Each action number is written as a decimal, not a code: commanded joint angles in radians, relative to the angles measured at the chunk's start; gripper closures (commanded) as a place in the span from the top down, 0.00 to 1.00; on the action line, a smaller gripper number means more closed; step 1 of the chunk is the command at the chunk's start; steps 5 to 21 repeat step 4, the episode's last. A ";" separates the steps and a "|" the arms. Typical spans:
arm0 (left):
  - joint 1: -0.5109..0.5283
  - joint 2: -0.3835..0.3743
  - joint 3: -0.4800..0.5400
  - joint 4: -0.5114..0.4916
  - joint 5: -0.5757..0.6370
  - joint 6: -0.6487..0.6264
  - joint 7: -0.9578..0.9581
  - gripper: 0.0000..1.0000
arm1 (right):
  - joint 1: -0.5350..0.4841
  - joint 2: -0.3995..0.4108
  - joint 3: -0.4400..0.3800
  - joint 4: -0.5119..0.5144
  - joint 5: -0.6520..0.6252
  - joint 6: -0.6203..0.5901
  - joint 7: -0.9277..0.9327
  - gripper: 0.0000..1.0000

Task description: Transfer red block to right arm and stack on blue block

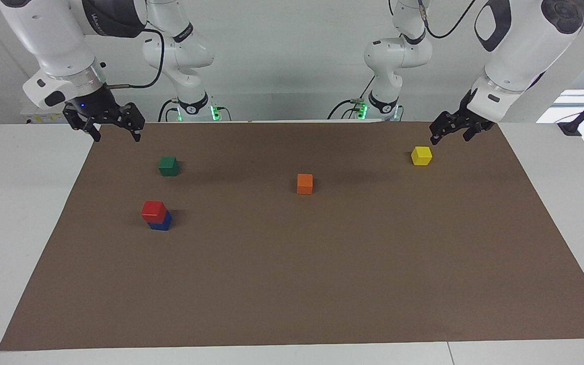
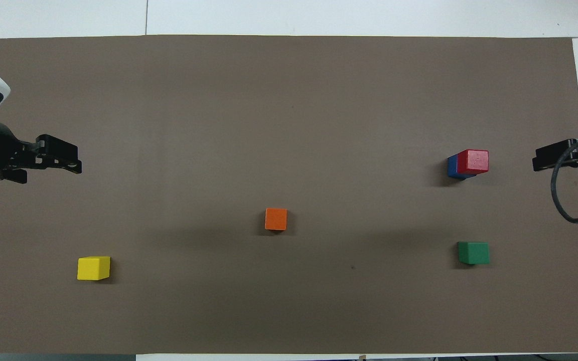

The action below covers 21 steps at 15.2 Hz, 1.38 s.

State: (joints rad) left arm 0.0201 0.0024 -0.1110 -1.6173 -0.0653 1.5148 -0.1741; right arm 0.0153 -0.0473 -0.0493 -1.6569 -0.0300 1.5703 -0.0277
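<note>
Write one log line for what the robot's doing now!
red block on blue block | right gripper open, empty | left gripper empty, above yellow block

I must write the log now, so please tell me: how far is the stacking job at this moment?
It looks finished. The red block sits on the blue block, slightly offset, toward the right arm's end of the table. Nothing is in hand: the right end effector is open and up at the mat's edge, and the left end effector hangs near the yellow block, holding nothing. Nothing seems left to do.
</note>
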 commanded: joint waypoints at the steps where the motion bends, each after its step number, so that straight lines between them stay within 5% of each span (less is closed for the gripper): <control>1: 0.001 -0.018 0.002 -0.013 -0.010 -0.001 -0.005 1.00 | -0.008 -0.017 0.009 -0.011 -0.019 -0.012 0.015 1.00; 21: 0.001 -0.018 0.002 -0.013 -0.010 -0.001 -0.005 1.00 | -0.008 -0.017 0.009 -0.011 -0.014 -0.013 0.015 1.00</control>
